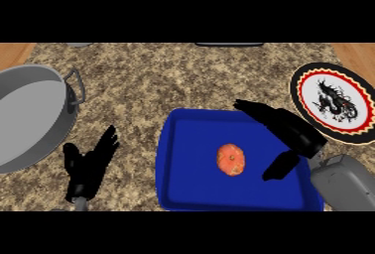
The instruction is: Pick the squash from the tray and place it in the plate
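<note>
1. Orange squash (231, 159) lies in the middle of the blue tray (192, 149); not yet lifted, so the pick is still to do.
2. Right robot hand (296, 131) is over the tray's right side, just beside the squash but apart from it. Fingers are straight, thumb spread wide, nothing held.
3. Left robot hand (86, 166) rests on the surface (147, 89) left of the tray, fingers up and spread, holding nothing.
4. Plate (304, 106) carries no squash. Judgement: task at the approach stage; grasp, carry and placing remain.
5. Hard to tell: how high the right robot hand is above the tray floor. The plate's right part is cut off by the view's edge; the grey pot (29, 114) is cut off at left. The right hand covers the tray's far right corner.
</note>
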Available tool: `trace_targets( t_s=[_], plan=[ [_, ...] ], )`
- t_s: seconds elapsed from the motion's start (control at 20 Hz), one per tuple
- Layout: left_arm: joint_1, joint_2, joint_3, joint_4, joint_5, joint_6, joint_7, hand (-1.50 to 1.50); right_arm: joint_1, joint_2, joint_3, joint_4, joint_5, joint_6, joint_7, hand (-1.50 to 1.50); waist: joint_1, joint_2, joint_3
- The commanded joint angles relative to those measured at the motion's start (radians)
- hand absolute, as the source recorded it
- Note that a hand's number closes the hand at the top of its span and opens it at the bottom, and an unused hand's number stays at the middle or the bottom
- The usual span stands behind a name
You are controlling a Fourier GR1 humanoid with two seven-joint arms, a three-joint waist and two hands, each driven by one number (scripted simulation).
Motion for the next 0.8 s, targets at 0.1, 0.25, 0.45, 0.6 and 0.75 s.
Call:
trace_targets(
  t_s=[0.1, 0.25, 0.45, 0.6, 0.75],
  plan=[
    [-0.028, -0.022, 0.022, 0.005, -0.033, -0.001, 0.027, 0.0, -0.019, 0.054, -0.016, 0.038, 0.042, 0.121, 0.048, -1.5, 0.004, 0.002, 0.001],
    [-0.025, -0.045, -0.003, -0.055, -0.054, 0.023, 0.103, 0.0, 0.113, 0.114, 0.048, -0.05, 0.116, 0.05, 0.058, -1.5, 0.001, 0.001, 0.001],
    [-0.04, -0.066, 0.068, 0.056, -0.071, -0.046, -0.006, 0.0, 0.104, 0.156, -0.022, 0.0, 0.186, 0.089, -0.005, -1.5, 0.001, 0.002, 0.0],
    [0.023, -0.014, 0.089, -0.069, -0.038, -0.091, 0.062, 0.0, 0.109, 0.185, 0.0, 0.026, 0.266, 0.044, 0.0, -1.5, 0.004, 0.001, 0.001],
    [0.0, -0.059, 0.078, 0.0, -0.072, -0.069, 0.034, 0.0, 0.106, 0.21, 0.011, 0.028, 0.337, 0.021, 0.046, -1.5, 0.003, 0.002, 0.0]
  ],
)
